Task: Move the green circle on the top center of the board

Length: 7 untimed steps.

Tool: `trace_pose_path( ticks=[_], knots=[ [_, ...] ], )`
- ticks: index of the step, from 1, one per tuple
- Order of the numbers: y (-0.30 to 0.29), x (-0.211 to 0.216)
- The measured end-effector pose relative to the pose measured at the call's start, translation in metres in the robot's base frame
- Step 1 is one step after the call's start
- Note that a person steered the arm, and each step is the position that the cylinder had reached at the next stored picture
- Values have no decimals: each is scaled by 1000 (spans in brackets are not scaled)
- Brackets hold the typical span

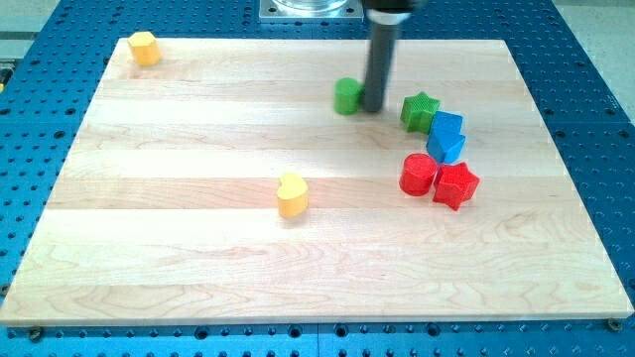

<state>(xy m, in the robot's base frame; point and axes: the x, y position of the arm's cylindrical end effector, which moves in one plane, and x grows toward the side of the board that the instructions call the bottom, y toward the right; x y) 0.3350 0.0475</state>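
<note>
you are looking at the wooden board [198, 248] lying on the blue perforated counter [595, 129], with the dark rod coming down from the view's top. my tip [374, 107] is pushing against the right side of the green circle [347, 96], touching it. the green circle is near the view's top, slightly right of the board's middle line. there is no hand on this arm, so nothing is spreading or pinching here; the rod is only pushing the block. just right of my tip the green star [420, 111] is standing, and the blue block [446, 136] is touching it on its lower right. below that, the red cylinder [418, 175] and the red star [455, 184] are sitting side by side, touching. a yellow heart [292, 194] is lying near the board's middle, and another yellow block [145, 48] is sitting in the top left corner
</note>
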Motion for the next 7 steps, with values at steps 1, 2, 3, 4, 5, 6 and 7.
trace_pose_path(
  ticks=[1, 2, 3, 4, 5, 6, 7],
  knots=[
    [-17, 39],
    [-30, -23],
    [-24, -31],
    [-64, 1],
    [-62, -42],
    [-41, -70],
    [-37, -57]
  ],
)
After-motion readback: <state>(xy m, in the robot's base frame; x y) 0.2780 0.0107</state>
